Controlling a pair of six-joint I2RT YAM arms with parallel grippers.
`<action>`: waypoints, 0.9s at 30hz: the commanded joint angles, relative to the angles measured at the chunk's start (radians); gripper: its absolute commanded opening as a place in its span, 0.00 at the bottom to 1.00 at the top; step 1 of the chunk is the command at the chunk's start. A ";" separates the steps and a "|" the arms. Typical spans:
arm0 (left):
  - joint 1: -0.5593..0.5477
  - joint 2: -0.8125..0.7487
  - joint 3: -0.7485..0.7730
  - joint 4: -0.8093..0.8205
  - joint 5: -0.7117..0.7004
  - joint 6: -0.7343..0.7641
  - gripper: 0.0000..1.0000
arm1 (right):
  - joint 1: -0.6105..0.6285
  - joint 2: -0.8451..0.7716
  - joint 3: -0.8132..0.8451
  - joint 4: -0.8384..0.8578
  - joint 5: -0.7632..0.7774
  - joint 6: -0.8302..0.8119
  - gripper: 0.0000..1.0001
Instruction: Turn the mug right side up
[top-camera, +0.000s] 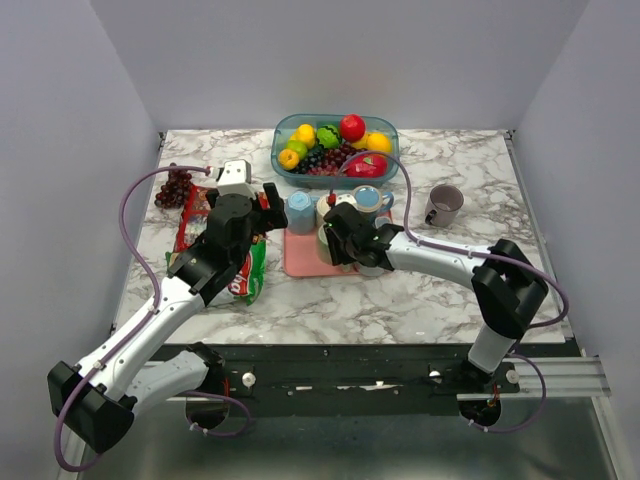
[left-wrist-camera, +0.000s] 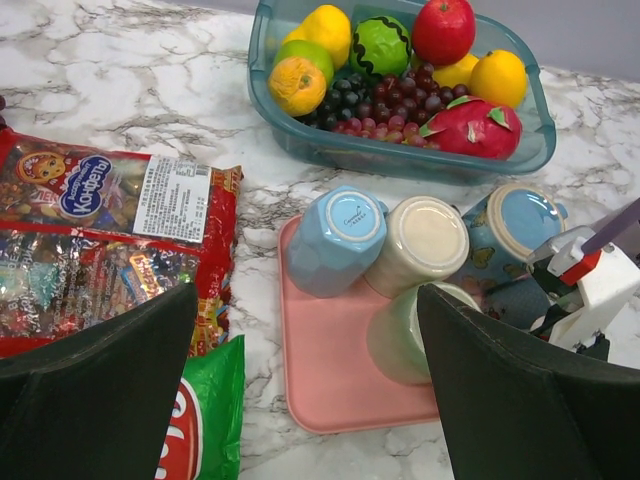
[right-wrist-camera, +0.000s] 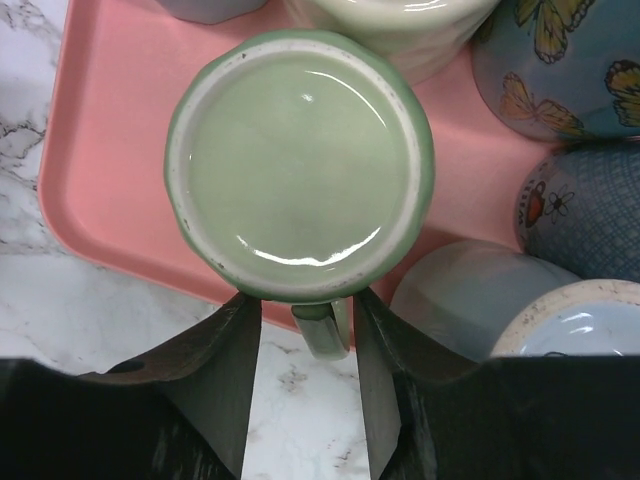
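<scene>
Starting at the left, the snack packets (left-wrist-camera: 100, 200) are lying on the marble surface (top-camera: 330, 300). The left arm (top-camera: 215, 250) is hovering over them with its jaws standing wide and holding nothing, so it is standing clear of the job, which looks right.

Next along, the pink tray (left-wrist-camera: 320, 390) is carrying a cluster of upturned mugs. The green mug (right-wrist-camera: 300, 160) is sitting base-up at the tray's near edge, just beside the cream mug (left-wrist-camera: 420, 240). Its handle (right-wrist-camera: 322, 335) is pointing out over the rim toward the arms. The right jaws are straddling that handle at a narrow setting: one jaw is sitting just beside it and the other is showing a sliver of gap, so nothing is being held yet.

Taking the handle seems to be the step in hand. Doing it well is probably coming down to centring on the handle before pinching, gripping close to the mug wall, then lifting clear of the neighbours before rolling the wrist — the butterfly mug (right-wrist-camera: 560, 60) and others are crowding the right side. Farther right, a grey mug (top-camera: 443, 205) is standing upright alone on the surface.
</scene>
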 joint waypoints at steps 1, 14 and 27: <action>0.010 0.000 -0.005 0.027 0.018 -0.015 0.99 | 0.003 0.050 0.051 -0.007 0.049 0.021 0.46; 0.020 -0.001 -0.011 0.029 0.019 -0.022 0.99 | 0.003 0.090 0.098 -0.077 0.109 0.046 0.01; 0.024 -0.017 -0.020 0.027 0.041 -0.036 0.99 | 0.003 0.092 0.114 -0.107 0.126 0.076 0.06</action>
